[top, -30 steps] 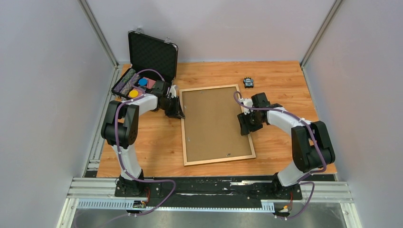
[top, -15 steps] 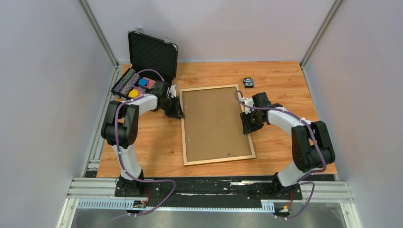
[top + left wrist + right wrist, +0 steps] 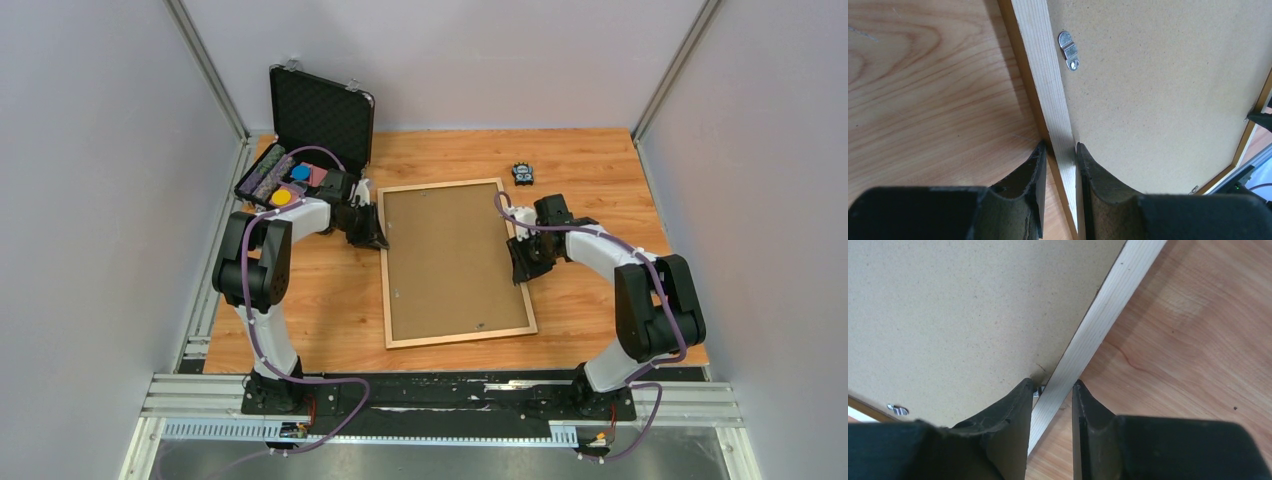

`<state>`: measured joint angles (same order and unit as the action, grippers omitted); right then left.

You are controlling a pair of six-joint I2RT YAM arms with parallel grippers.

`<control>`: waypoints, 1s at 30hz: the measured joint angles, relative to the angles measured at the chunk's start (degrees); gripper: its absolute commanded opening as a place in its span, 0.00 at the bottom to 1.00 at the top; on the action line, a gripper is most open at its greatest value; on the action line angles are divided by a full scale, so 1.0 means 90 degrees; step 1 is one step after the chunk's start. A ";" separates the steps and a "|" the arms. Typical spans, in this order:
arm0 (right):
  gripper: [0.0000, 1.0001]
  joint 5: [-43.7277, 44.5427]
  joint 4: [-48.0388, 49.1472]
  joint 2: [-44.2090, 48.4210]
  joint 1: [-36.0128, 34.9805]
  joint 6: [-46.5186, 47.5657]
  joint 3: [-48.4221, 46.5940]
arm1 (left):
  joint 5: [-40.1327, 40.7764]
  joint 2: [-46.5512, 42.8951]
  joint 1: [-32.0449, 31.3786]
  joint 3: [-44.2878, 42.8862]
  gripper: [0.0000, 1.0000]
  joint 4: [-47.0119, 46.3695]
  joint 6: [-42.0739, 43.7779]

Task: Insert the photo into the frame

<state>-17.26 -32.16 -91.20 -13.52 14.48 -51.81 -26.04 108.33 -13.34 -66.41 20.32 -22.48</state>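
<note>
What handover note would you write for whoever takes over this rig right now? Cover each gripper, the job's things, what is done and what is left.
Jaws of the left gripper: shut on the left rail of the frame.
Jaws of the right gripper: shut on its right rail.
The frame lies back up on the table, backing board seated in it.
The photo: not in view; cannot tell if it is inside.
Done: both rails gripped. Left: confirm the photo is in.
</note>
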 measured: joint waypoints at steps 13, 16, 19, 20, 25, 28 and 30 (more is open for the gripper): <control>0.34 -0.0432 -0.0245 0.0000 0.0056 0.0855 -0.0002 | -0.0022 0.0000 0.0034 0.0002 0.00 -0.0002 0.0000; 0.48 -0.0549 -0.0321 -0.0022 0.0143 0.0833 -0.0056 | -0.0024 0.0000 0.0034 0.0005 0.00 -0.0005 0.0000; 0.55 -0.0682 -0.0459 -0.0032 0.0265 0.0692 -0.0219 | -0.0027 0.0000 0.0034 0.0005 0.00 -0.0005 0.0002; 0.56 -0.0738 -0.0478 -0.0036 0.0313 0.0605 -0.0311 | -0.0027 0.0000 0.0034 0.0005 0.00 -0.0007 0.0002; 0.57 -0.0818 -0.0488 -0.0163 0.0522 0.0121 -0.0896 | -0.0034 0.0000 0.0034 0.0005 0.00 -0.0007 0.0002; 0.56 -0.0765 -0.0403 -0.0381 0.0576 -0.0143 -0.1229 | -0.0041 0.0000 0.0034 0.0005 0.00 -0.0007 0.0007; 0.55 -0.0697 -0.0335 -0.0593 0.0590 -0.0289 -0.1396 | -0.0051 0.0002 0.0034 0.0005 0.00 -0.0005 0.0019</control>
<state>-23.53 -35.18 -96.53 -8.21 11.88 -64.38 -26.50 108.36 -13.04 -66.37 20.27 -22.31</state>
